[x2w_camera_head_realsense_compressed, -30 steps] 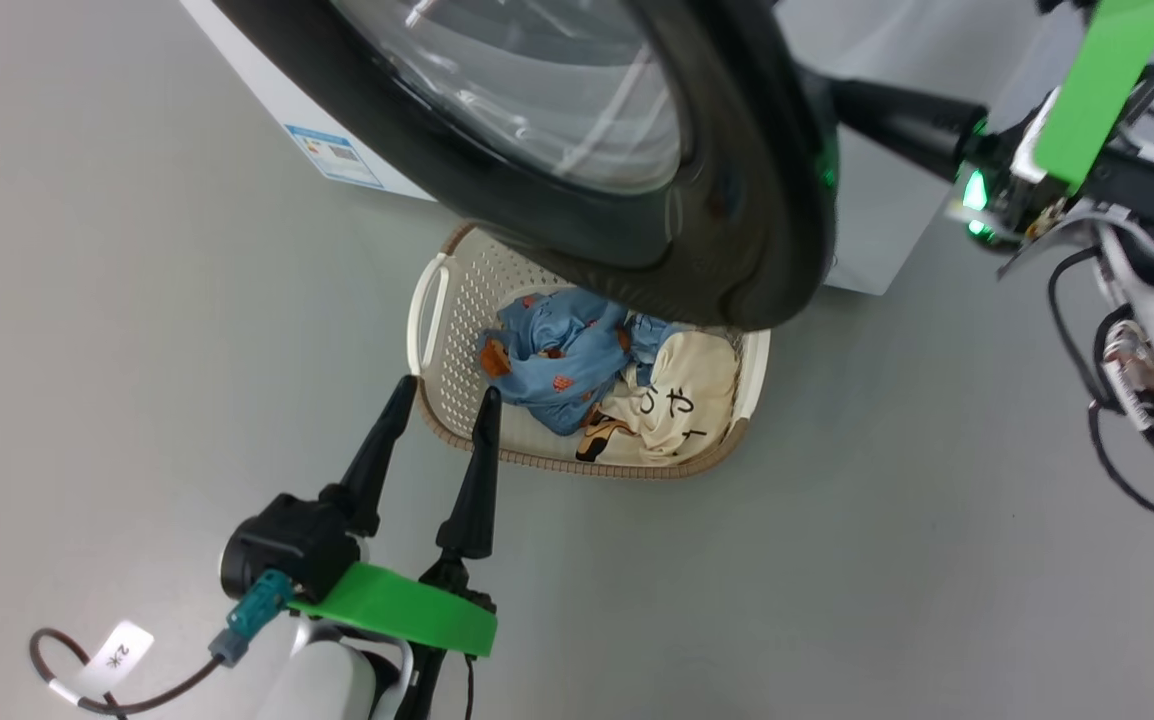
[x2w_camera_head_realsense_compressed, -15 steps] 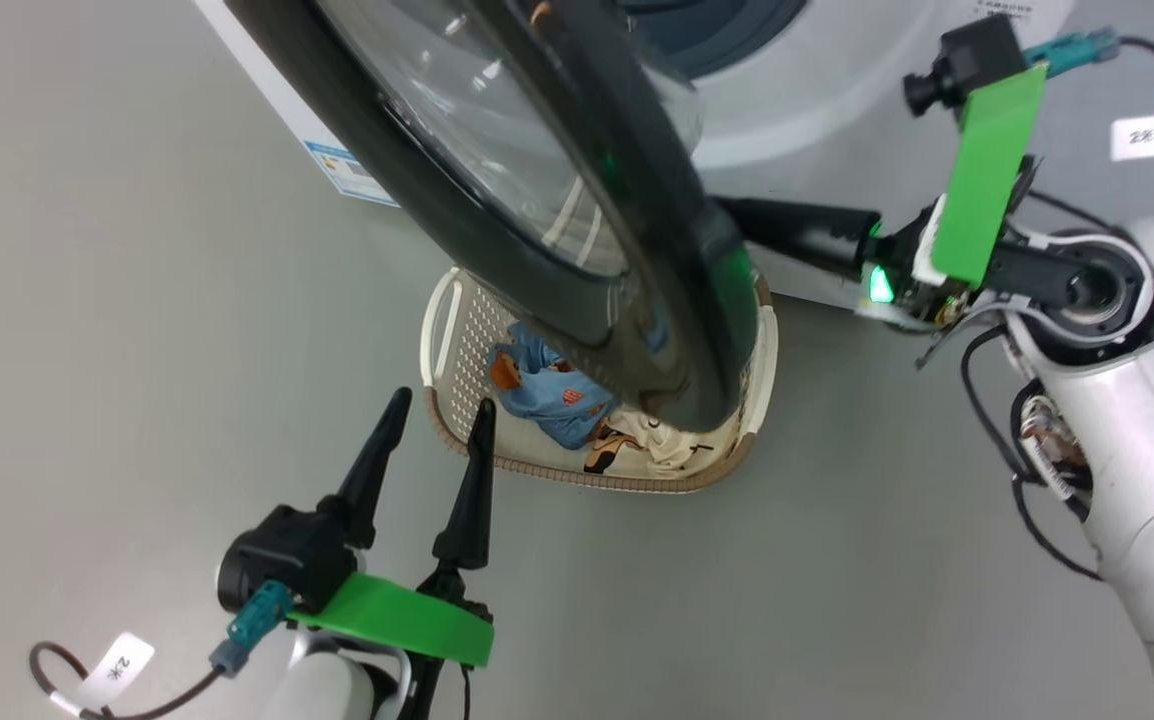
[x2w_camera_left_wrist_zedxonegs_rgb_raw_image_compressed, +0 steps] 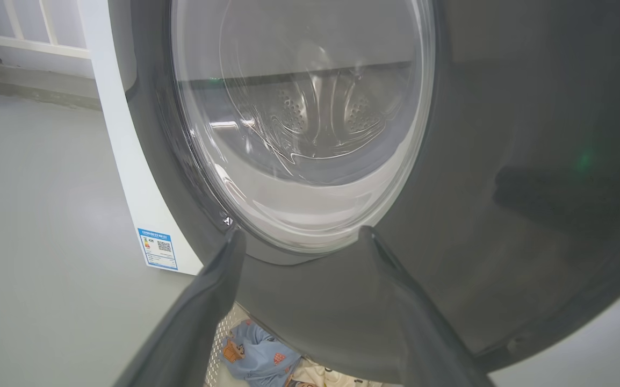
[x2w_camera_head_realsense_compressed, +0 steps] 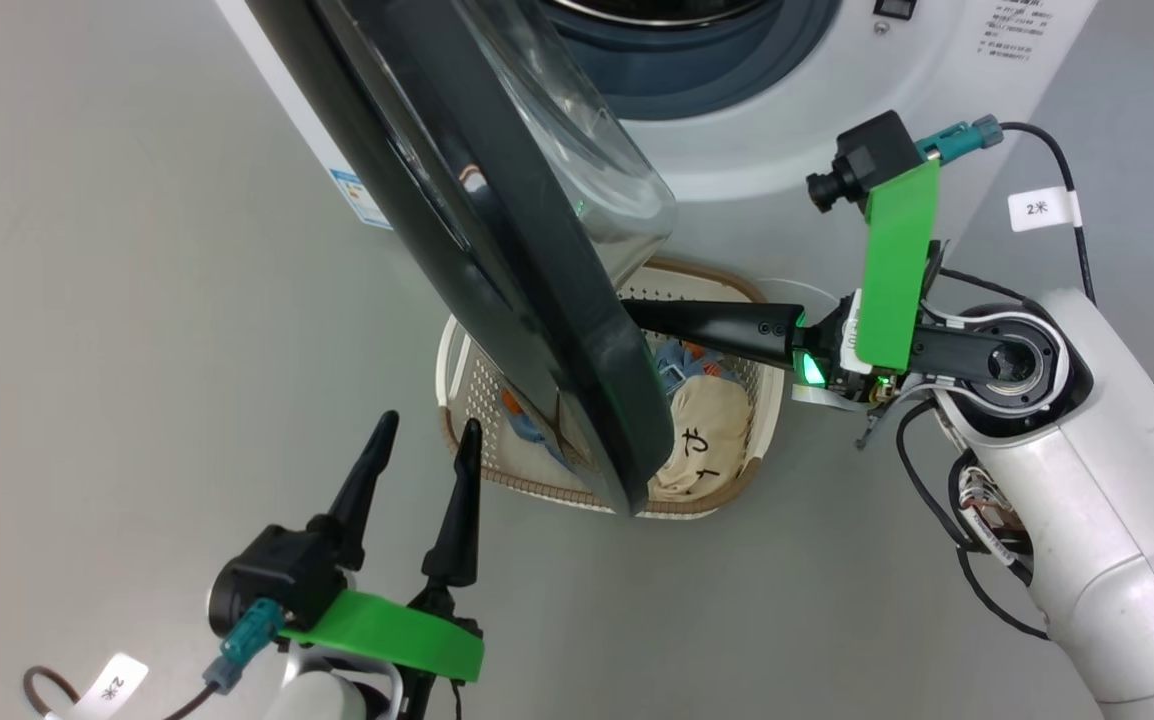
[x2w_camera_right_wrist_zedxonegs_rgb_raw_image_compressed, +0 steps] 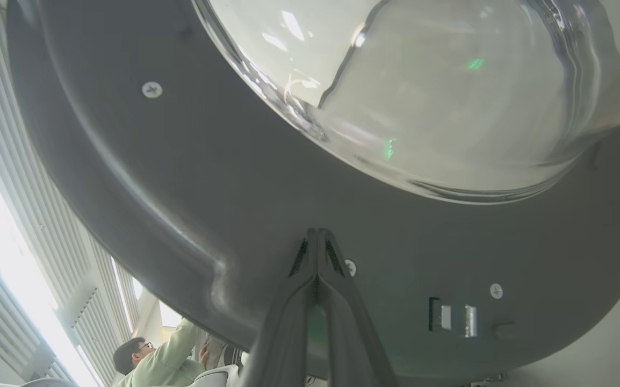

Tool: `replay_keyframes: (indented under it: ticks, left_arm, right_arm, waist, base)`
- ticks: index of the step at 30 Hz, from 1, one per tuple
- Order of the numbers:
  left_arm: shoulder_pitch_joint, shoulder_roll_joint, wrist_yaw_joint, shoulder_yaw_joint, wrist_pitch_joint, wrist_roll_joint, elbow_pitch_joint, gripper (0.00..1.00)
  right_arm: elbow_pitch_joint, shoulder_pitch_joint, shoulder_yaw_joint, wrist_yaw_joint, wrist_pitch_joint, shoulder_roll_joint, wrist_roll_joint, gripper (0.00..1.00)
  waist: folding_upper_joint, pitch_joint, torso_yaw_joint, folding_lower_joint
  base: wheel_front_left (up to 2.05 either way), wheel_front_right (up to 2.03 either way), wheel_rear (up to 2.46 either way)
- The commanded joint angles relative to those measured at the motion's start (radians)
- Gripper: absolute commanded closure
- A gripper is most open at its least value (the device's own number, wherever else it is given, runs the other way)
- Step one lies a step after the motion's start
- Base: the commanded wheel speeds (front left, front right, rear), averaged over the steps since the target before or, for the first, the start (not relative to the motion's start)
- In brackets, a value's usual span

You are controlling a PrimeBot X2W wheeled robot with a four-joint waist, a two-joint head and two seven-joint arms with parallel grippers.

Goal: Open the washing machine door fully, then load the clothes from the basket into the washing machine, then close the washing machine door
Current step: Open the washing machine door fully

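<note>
Door opening is in hand: the door [x2w_camera_head_realsense_compressed: 497,250] stands partly open above the basket [x2w_camera_head_realsense_compressed: 727,490] of clothes [x2w_camera_head_realsense_compressed: 707,430] on the floor. The clenched right tool [x2w_camera_right_wrist_zedxonegs_rgb_raw_image_compressed: 316,234] is set against its inner face; the left tool [x2w_camera_head_realsense_compressed: 429,422] is held released nearby. A further leftward push is needed.

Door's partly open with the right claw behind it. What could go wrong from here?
1. The shut right claw meets the washing machine door on its smooth inner face by its tips alone; it may slide off.
2. The open left claw sits before the door's outer face, beside the basket; a wider swing could strike it.
3. The door's lower edge hangs over the basket and part of the clothes, so reaching in now would likely hit it.
</note>
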Motion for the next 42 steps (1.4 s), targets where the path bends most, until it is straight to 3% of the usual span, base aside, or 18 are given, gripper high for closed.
replay_keyframes:
  ticks: [1,6,9,11,15,19,34,42]
  left_arm:
    - [0.015,0.013,0.007,0.039,-0.006,0.011,-0.012,0.00]
    - [0.026,0.013,-0.001,0.065,-0.006,0.020,0.003,0.00]
    - [0.035,0.013,-0.013,0.085,-0.006,0.028,0.025,0.00]
    - [0.039,0.013,-0.020,0.096,-0.006,0.035,0.036,0.00]
    - [0.049,0.013,-0.031,0.121,-0.006,0.048,0.051,0.00]
    - [0.069,0.013,-0.042,0.158,-0.006,0.054,0.076,0.00]
    - [0.160,0.017,-0.065,0.291,-0.006,0.115,0.087,0.00]
    - [0.178,0.016,-0.069,0.334,-0.006,0.124,0.075,0.00]
  right_arm:
    - [-0.035,0.029,-0.004,0.005,-0.011,0.018,-0.015,1.00]
    - [-0.041,0.053,-0.024,0.005,-0.059,0.002,-0.045,1.00]
    - [-0.044,0.072,-0.029,0.005,-0.091,-0.006,-0.060,0.85]
    - [-0.046,0.087,-0.035,0.005,-0.124,-0.014,-0.074,0.69]
    - [-0.034,0.129,-0.036,0.005,-0.179,-0.036,-0.097,0.49]
    - [-0.025,0.182,-0.031,0.005,-0.232,-0.050,-0.104,0.00]
    - [-0.036,0.365,-0.033,0.005,-0.372,-0.101,-0.084,0.00]
    - [-0.057,0.416,0.012,0.005,-0.482,-0.164,-0.160,0.00]
  waist:
    - [-0.0001,-0.013,-0.007,0.0000]
    - [-0.0001,-0.046,-0.035,0.0000]
    - [-0.0001,-0.071,-0.063,0.0000]
    - [-0.0001,-0.089,-0.082,0.0000]
    - [-0.0001,-0.128,-0.122,0.0000]
    - [-0.0001,-0.173,-0.167,0.0000]
    - [-0.0001,-0.282,-0.330,0.0000]
    - [-0.0001,-0.294,-0.383,0.0000]
  base:
    - [0.00,0.00,0.00]
    - [0.00,0.00,0.00]
    - [0.00,0.00,0.00]
    - [0.00,0.00,0.00]
    - [0.00,0.00,0.00]
    - [0.00,0.00,0.00]
    - [0.00,0.00,0.00]
    - [0.00,0.00,0.00]
